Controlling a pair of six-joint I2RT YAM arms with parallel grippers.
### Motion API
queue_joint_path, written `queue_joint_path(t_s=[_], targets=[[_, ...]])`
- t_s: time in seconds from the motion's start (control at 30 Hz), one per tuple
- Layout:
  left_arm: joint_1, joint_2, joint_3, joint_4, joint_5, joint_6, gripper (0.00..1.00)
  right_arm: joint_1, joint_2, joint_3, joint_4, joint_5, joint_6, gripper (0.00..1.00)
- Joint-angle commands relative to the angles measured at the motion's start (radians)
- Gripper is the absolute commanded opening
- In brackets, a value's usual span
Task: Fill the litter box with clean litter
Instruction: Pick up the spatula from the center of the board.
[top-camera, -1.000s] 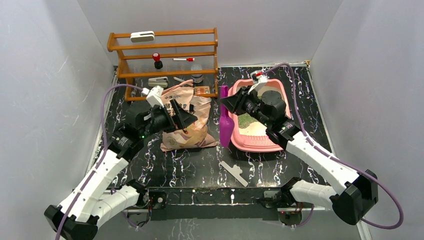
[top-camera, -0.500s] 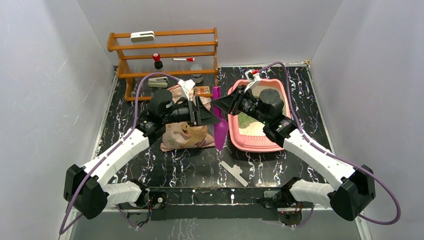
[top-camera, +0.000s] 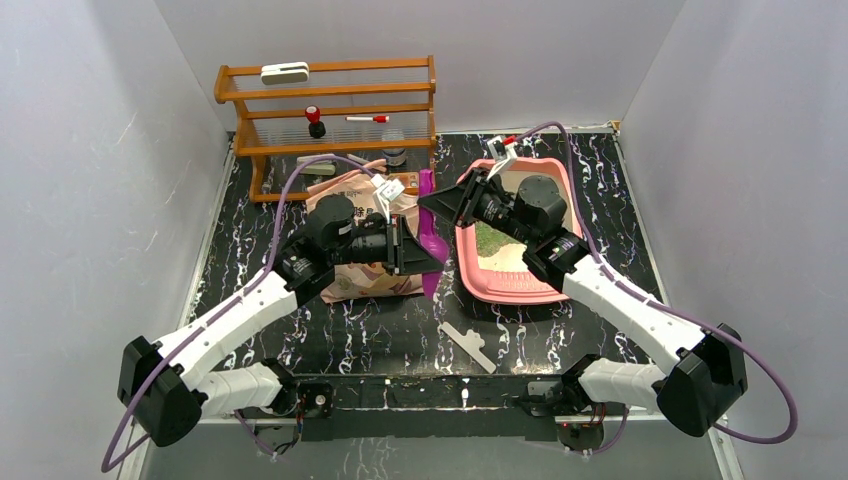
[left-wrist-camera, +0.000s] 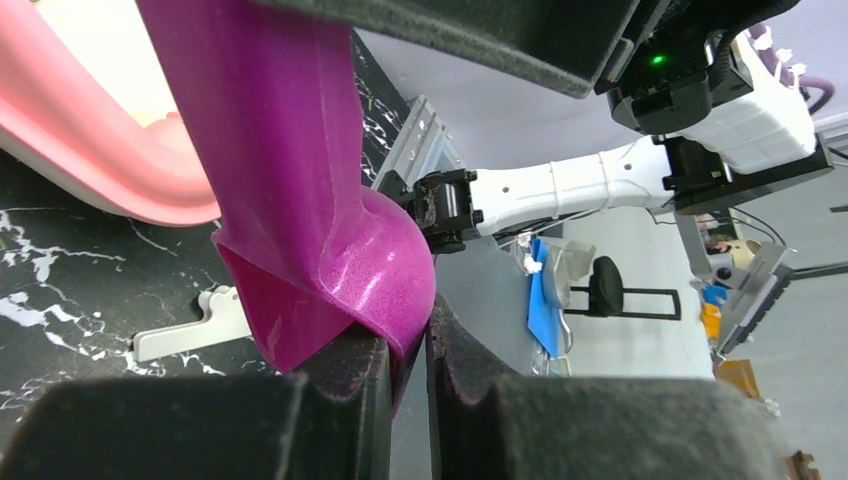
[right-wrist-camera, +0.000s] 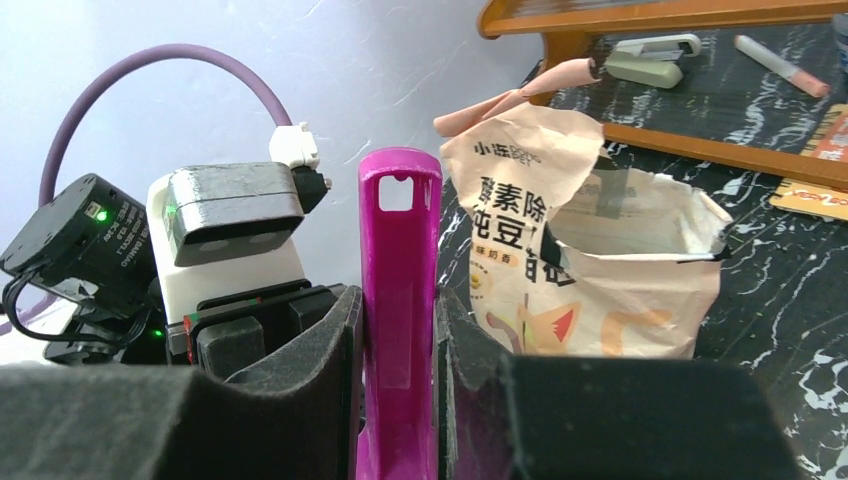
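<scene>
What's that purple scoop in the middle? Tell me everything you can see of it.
The scoop looks like glittery magenta plastic. It has a long flat handle with a hanging slot at its end, widening into a rounded bowl. From above it runs lengthwise between the bag and the litter box, handle end toward the back. The right gripper clamps the handle, and the left gripper pinches the bowl's edge. It is held clear of the table.

Bag (right-wrist-camera: 560, 280): large dark Chinese characters, reading "素除" on one line and "纯豆" below it. Smaller print above and below is too small to read.
</scene>
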Motion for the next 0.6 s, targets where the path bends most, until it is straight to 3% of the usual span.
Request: queue_joint_path(t_s=[0.0,0.17,0.23,0.33,0.57], targets=[[-0.002,-0.041,0.062,-0.187,-0.109,0.124,0.0,-0.004,-0.014,0.058,0.074,-0.025,-0.024,0.18],[-0.002,-0.024,0.153,-0.409,-0.204,0.306,0.0,-0.003,-0.038,0.093,-0.074,0.012,-0.082,0.64],[-0.002,-0.017,0.178,-0.48,-0.249,0.354,0.0,-0.004,-0.054,0.119,-0.151,0.053,-0.121,0.74],[-0.002,-0.014,0.201,-0.547,-0.296,0.409,0.0,-0.003,-0.075,0.163,-0.267,0.126,-0.179,0.81],[-0.03,-0.005,0.273,-0.731,-0.513,0.595,0.0,-0.01,-0.008,0.417,-0.632,0.223,-0.24,0.82]])
